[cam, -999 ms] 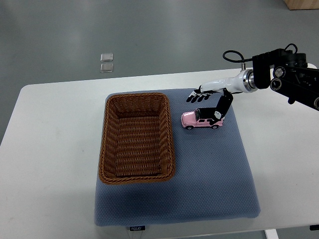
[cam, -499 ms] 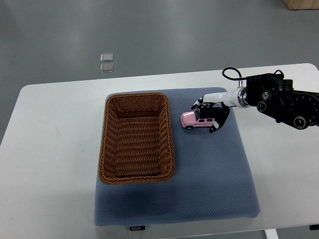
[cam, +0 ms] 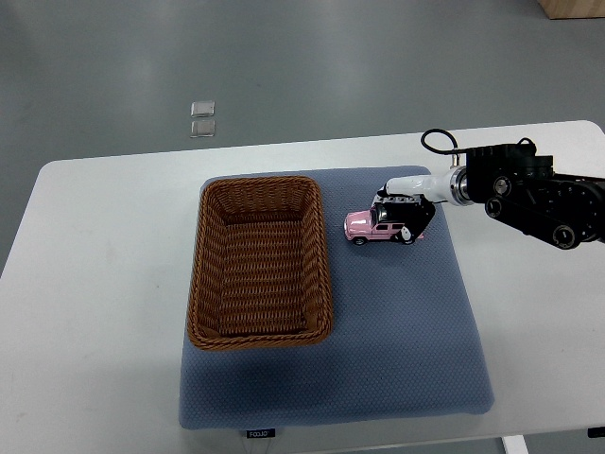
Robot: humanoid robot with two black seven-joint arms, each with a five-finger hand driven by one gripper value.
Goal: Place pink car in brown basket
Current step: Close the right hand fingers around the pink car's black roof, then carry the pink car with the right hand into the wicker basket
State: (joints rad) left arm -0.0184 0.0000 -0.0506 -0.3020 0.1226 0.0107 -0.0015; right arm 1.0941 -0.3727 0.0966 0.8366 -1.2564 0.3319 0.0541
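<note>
A white table [cam: 104, 246] carries a blue-grey foam mat [cam: 397, 340], and on the mat lies the brown wicker basket [cam: 257, 260], which I take as my landmark. It holds nothing and its long side runs away from me. My right arm [cam: 529, 189] comes in from the far side of the mat from the basket, well apart from it.

The pink car [cam: 371, 227] stands on its wheels on the mat just to the right of the basket, near its far corner, not touching the rim. My right hand [cam: 405, 213] is closed around the car's rear half, fingers [cam: 395, 192] over the roof and thumb [cam: 409, 230] on the near side. The wheels appear to rest on the mat.

I judge the car small, stiff and light, probably die-cast with smooth painted sides that could slip. Its free wheels could roll it out of a loose hold. Clamping across the body at the cabin, as I do now, seems the soundest hold.
</note>
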